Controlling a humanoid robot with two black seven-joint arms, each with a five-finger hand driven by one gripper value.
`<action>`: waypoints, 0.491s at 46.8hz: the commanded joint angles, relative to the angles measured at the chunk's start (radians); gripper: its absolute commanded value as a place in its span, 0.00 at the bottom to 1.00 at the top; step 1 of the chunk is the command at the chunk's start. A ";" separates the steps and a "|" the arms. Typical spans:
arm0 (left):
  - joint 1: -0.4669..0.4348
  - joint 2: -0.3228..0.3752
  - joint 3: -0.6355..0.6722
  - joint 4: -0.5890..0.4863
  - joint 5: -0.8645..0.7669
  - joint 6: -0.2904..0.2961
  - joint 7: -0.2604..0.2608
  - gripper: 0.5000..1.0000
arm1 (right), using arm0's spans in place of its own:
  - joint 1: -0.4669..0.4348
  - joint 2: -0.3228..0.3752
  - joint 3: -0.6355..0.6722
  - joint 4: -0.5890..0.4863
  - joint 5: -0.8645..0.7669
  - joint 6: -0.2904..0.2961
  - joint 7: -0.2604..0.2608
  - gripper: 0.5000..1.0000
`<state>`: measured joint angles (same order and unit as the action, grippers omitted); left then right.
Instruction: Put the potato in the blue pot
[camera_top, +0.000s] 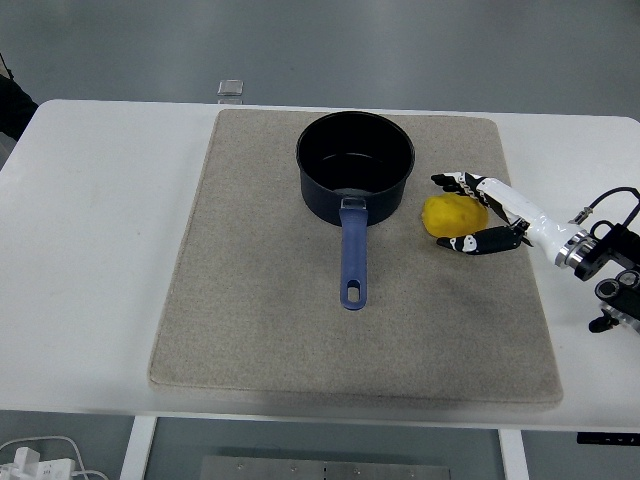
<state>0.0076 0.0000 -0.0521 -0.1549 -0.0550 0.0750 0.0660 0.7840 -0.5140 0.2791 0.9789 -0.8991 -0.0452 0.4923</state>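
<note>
Between the spread fingers (452, 181) and thumb of the robot hand (488, 212) sits the potato (452, 214), cupped but not clearly gripped, on the mat (260, 300); the pot (354, 165) stands just beyond it, left.

I see a white table (100, 250) carrying a beige mat (270, 330). A small clear object (230, 88) sits at its far edge.

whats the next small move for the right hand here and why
Probably close the right hand on the potato: its fingers and thumb sit on either side of the potato, which still lies on the mat beside the blue pot, not yet gripped.
</note>
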 joint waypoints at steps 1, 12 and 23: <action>0.000 0.000 0.000 0.000 0.000 0.000 0.000 1.00 | 0.003 0.000 0.000 -0.009 0.000 -0.016 0.003 0.32; 0.000 0.000 0.000 0.000 0.000 0.000 0.000 1.00 | 0.003 0.014 -0.008 -0.032 -0.008 -0.019 0.002 0.00; 0.000 0.000 0.000 0.000 0.000 0.000 0.000 1.00 | 0.006 0.028 -0.018 -0.059 -0.015 -0.025 0.002 0.00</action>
<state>0.0075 0.0000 -0.0522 -0.1549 -0.0550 0.0754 0.0660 0.7874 -0.4874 0.2610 0.9225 -0.9140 -0.0692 0.4939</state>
